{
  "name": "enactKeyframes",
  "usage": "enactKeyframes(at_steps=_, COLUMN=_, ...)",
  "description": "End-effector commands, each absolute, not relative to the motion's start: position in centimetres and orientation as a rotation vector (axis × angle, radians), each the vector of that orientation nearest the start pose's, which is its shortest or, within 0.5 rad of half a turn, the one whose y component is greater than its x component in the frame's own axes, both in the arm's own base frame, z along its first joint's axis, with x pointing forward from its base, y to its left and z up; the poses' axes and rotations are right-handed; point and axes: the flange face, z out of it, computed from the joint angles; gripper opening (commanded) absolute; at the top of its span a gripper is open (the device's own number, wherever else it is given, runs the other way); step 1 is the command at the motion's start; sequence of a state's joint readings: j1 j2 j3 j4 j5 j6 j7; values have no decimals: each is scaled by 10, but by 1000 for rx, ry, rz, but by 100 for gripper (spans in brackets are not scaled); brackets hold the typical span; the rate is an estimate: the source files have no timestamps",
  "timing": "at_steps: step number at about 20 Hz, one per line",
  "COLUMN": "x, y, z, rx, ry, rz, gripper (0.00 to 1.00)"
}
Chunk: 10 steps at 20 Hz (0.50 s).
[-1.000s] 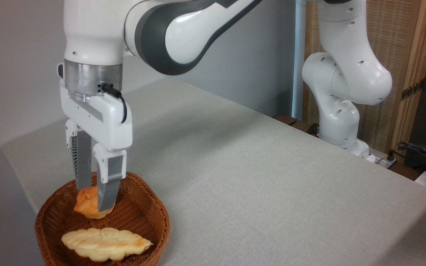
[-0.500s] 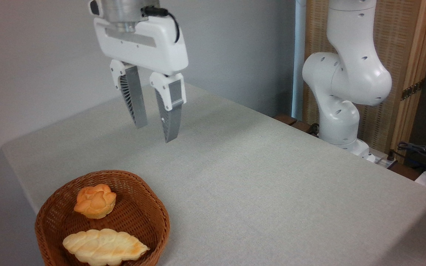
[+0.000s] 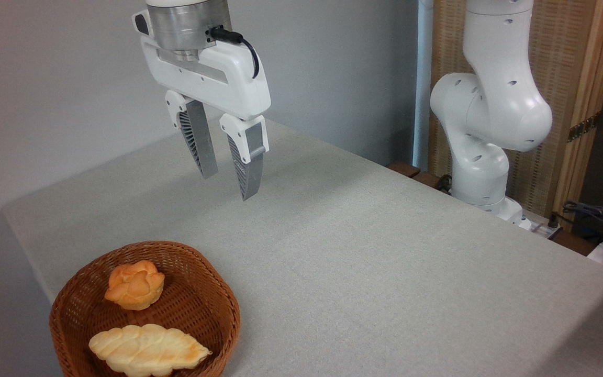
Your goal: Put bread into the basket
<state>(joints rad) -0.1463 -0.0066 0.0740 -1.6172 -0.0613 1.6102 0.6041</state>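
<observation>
The bread (image 3: 147, 350) lay inside the basket (image 3: 218, 293) at the table's (image 3: 385, 272) near-left corner, its long axis left to right. The gripper (image 3: 228, 186) hung well above, up and right of it, fingers apart and empty.

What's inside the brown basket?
Two breads lie inside the basket: a long pale braided bread at the front and a small round orange bun behind it, apart. The basket floor under them is covered, and the picture's edge cuts off its front.
</observation>
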Motion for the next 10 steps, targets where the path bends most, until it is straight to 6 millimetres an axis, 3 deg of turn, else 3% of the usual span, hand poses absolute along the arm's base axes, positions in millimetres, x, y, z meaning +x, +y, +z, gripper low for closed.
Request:
enactKeyframes(at_steps=1, x=549, y=-45, z=611, rx=-3020, ry=1096, rz=-2, gripper=100)
enactKeyframes(at_steps=10, x=550, y=-42, z=614, rx=-3001, ry=1131, rz=-14, gripper=100)
